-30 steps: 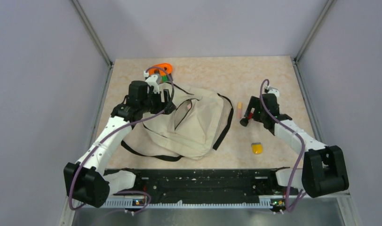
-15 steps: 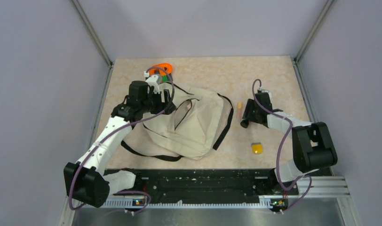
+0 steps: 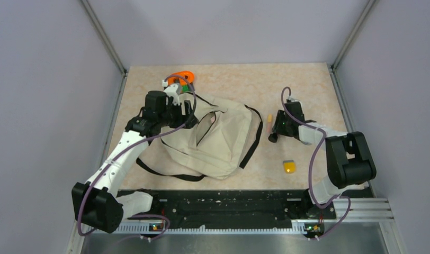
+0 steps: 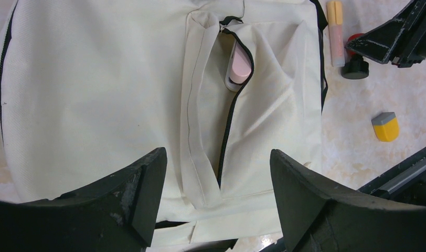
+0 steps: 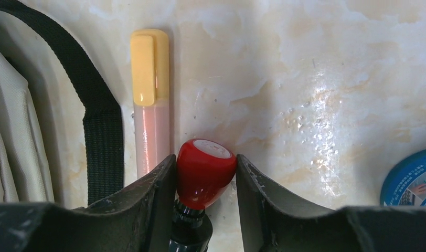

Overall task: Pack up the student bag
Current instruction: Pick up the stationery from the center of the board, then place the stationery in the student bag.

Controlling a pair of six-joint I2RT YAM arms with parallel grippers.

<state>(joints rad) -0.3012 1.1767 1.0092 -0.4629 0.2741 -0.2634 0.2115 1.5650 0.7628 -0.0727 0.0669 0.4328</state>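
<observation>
Nearest the bases, right of centre: yellow eraser [image 3: 289, 167]. Mid-table, left of centre: student bag [image 3: 223, 145], zip pocket agape, a pink-and-white item [image 4: 240, 65] poking out. Over its far left part: left gripper [image 4: 219, 163], spread wide, holding nothing. Just right of the bag: right gripper [image 5: 205, 161], clenched on a red-capped black item [image 5: 203, 178], beside a pink highlighter [image 5: 150, 105]. Farthest back: orange object [image 3: 181, 78].

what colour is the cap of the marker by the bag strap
Yellow; the marker cap shows best in the right wrist view.
</observation>
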